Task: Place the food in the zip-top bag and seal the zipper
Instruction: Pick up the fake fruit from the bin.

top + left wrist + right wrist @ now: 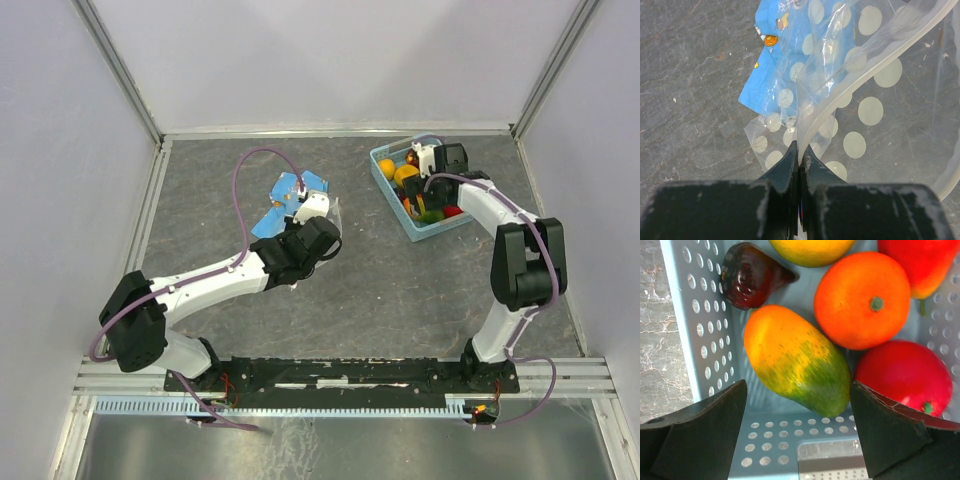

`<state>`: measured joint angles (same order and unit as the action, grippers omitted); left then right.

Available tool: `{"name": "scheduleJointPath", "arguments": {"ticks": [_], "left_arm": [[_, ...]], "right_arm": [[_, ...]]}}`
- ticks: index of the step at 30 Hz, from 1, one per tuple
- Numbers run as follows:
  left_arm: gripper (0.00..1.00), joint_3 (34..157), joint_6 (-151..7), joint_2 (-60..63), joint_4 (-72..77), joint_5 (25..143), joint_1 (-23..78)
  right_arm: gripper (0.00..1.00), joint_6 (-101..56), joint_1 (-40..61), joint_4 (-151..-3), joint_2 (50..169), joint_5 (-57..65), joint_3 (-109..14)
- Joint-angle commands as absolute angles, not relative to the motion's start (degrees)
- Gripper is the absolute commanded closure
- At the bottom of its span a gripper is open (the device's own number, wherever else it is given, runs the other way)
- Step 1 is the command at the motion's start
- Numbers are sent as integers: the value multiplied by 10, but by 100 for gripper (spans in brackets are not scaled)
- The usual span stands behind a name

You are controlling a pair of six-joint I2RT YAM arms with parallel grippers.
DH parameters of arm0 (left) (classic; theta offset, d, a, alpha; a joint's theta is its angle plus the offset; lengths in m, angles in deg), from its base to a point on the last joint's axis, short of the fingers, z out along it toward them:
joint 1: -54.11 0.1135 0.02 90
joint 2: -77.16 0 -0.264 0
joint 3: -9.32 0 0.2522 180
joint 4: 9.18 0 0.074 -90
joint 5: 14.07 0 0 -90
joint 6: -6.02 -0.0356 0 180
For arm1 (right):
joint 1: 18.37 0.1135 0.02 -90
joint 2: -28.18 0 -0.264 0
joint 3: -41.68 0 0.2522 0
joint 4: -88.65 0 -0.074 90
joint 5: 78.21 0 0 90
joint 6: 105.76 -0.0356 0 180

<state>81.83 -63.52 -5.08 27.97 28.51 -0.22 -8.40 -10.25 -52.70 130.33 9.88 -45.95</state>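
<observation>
The food lies in a light blue basket (pixel 700 315): a green-orange mango (pixel 795 360), an orange (pixel 862 300), a dark maroon fruit (pixel 747 275), a red fruit (pixel 905 375) and a yellow one (pixel 810 247). My right gripper (pixel 799 390) hangs open over the basket (pixel 385 180), its fingers either side of the mango's green end and not touching it. The clear dotted zip-top bag (pixel 860 110) lies on the table mid-left. My left gripper (pixel 800 150) is shut on the bag's edge, where the white zipper strip (pixel 865 75) runs in.
A blue patterned cloth (pixel 770 75) lies under and beside the bag (pixel 330 212). The basket stands at the back right of the grey table, close to the right wall. A metal frame rail runs along the table's near edge.
</observation>
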Motion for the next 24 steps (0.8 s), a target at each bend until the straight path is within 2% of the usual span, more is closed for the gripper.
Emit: {"name": "scheduleJointPath", "arguments": {"ticks": [1,6,15,19,24], "left_arm": [[97,818,-653,-41,249,282,1],[97,820,-655,-47,250,284,1],[97,819,-656,-47,248,287,1],[97,819,-657,-48,248,288,1],[97,818,-655,-45,248,289,1]], "right_arm": [[8,-45,-105,-539,1331,47,-502],[2,-38,-105,-534,1370,44,-519],[2,-55,-105,-525,1417,27,-529],[6,-65,-105,-524,1423,18,-530],[20,-79,-105,-521,1413,19,-526]]}}
